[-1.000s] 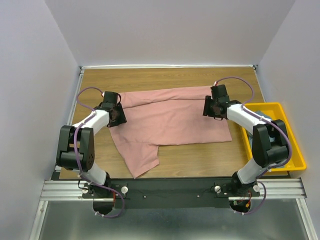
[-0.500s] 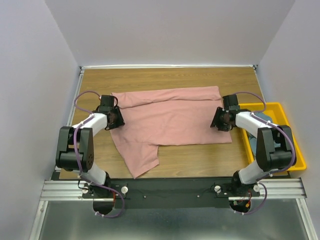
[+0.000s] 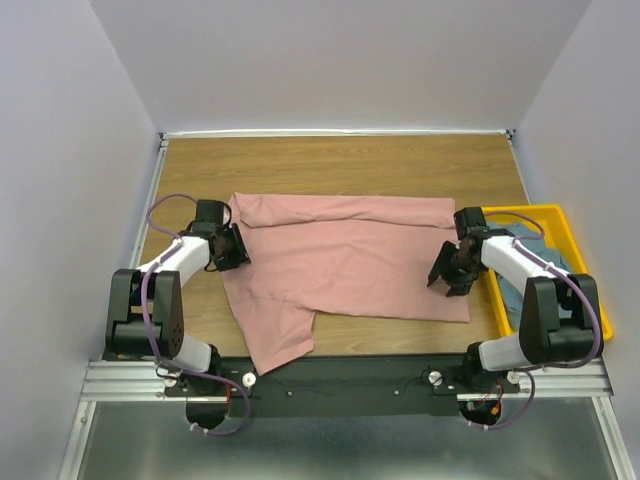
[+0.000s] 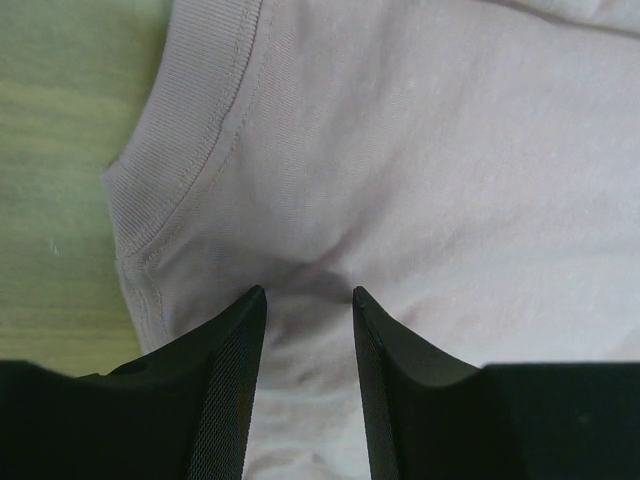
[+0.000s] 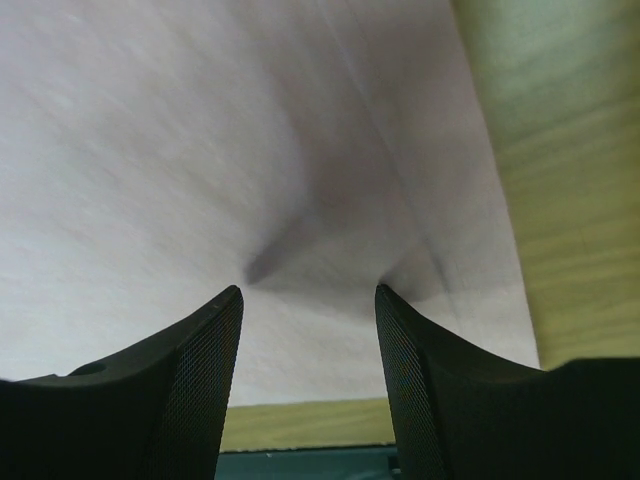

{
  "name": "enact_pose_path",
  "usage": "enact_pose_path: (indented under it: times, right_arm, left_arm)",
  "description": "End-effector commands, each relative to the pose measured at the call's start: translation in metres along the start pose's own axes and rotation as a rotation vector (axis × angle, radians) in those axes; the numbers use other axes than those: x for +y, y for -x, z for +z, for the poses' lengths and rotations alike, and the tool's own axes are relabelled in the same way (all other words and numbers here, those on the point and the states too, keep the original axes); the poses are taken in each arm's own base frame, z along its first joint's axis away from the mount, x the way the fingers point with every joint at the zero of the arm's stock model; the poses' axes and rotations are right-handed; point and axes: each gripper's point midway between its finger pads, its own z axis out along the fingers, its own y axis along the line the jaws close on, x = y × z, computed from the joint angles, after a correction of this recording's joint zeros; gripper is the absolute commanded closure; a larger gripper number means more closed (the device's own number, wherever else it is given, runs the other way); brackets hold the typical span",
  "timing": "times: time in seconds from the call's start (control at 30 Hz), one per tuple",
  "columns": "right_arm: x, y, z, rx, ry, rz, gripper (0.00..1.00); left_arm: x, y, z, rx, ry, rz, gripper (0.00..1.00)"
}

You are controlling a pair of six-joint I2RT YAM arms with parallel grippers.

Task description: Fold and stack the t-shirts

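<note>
The dusty-pink t-shirt [image 3: 340, 260] lies spread on the wooden table [image 3: 340, 160], its far edge doubled over in a long fold and one sleeve hanging toward the near edge. My left gripper [image 3: 229, 248] sits at its left edge beside the ribbed collar [image 4: 190, 150]. Its jaws [image 4: 308, 292] are open, tips down on puckered cloth. My right gripper [image 3: 449, 276] rests on the shirt's right hem. That gripper [image 5: 308, 290] is also open, its tips denting the cloth. The blue-grey t-shirt [image 3: 563, 260] lies in the yellow bin, partly hidden by the right arm.
The yellow plastic bin [image 3: 590, 290] stands at the table's right edge, close beside the right arm. Bare wood shows beyond the shirt and left of it. Grey walls close in the table on three sides.
Both grippers have moved toward the near edge, and the pink shirt has come with them. Its far edge now lies in a straight fold. The right jaws have spread wider.
</note>
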Motion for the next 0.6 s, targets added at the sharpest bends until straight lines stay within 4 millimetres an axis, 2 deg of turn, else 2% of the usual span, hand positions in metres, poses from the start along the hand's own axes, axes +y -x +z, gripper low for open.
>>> enact_pose_path:
  times: [0.0, 0.07, 0.13, 0.17, 0.2, 0.27, 0.3, 0.37, 0.4, 0.43, 0.47, 0.5, 0.53, 0.57]
  right_arm:
    - [-0.023, -0.020, -0.007, 0.058, -0.093, 0.039, 0.37]
    - [-0.020, -0.015, -0.010, 0.042, -0.084, 0.031, 0.37]
    - [-0.006, 0.007, -0.020, -0.027, -0.034, 0.017, 0.37]
    - [0.003, 0.017, -0.027, -0.065, -0.001, 0.007, 0.37]
    - [0.019, 0.040, -0.039, -0.135, 0.054, -0.011, 0.37]
    - [0.034, 0.063, -0.050, -0.205, 0.096, -0.029, 0.38]
    - [0.044, 0.083, -0.062, -0.268, 0.118, -0.035, 0.38]
    - [0.058, 0.107, -0.063, -0.312, 0.136, -0.055, 0.38]
    - [0.063, 0.117, -0.063, -0.325, 0.142, -0.062, 0.39]
    - [0.075, 0.137, -0.072, -0.380, 0.169, -0.066, 0.39]
    - [0.080, 0.145, -0.071, -0.395, 0.175, -0.077, 0.40]
    - [0.092, 0.163, -0.069, -0.433, 0.204, -0.088, 0.41]
    - [0.096, 0.167, -0.063, -0.435, 0.210, -0.096, 0.41]
    - [0.104, 0.179, -0.064, -0.455, 0.227, -0.098, 0.42]
  left_arm:
    - [0.018, -0.075, -0.018, 0.268, 0.032, -0.016, 0.51]
    - [0.016, -0.084, -0.022, 0.286, 0.007, -0.032, 0.51]
    - [0.012, -0.081, -0.028, 0.256, -0.013, -0.031, 0.51]
    - [0.011, -0.073, -0.030, 0.229, -0.009, -0.023, 0.51]
    - [0.011, -0.053, -0.036, 0.160, 0.013, -0.007, 0.50]
    - [0.009, -0.028, -0.043, 0.070, 0.034, -0.005, 0.50]
    - [0.009, -0.011, -0.049, 0.002, 0.047, -0.007, 0.50]
    - [0.001, 0.017, -0.059, -0.095, 0.035, -0.033, 0.50]
    - [0.001, 0.025, -0.061, -0.126, 0.039, -0.042, 0.49]
    - [-0.002, 0.032, -0.065, -0.154, 0.025, -0.052, 0.48]
    - [-0.003, 0.041, -0.067, -0.191, 0.008, -0.060, 0.47]
    - [-0.006, 0.042, -0.067, -0.203, -0.012, -0.064, 0.44]
    - [-0.007, 0.044, -0.066, -0.219, -0.018, -0.069, 0.43]
    - [-0.008, 0.045, -0.065, -0.226, -0.025, -0.073, 0.42]
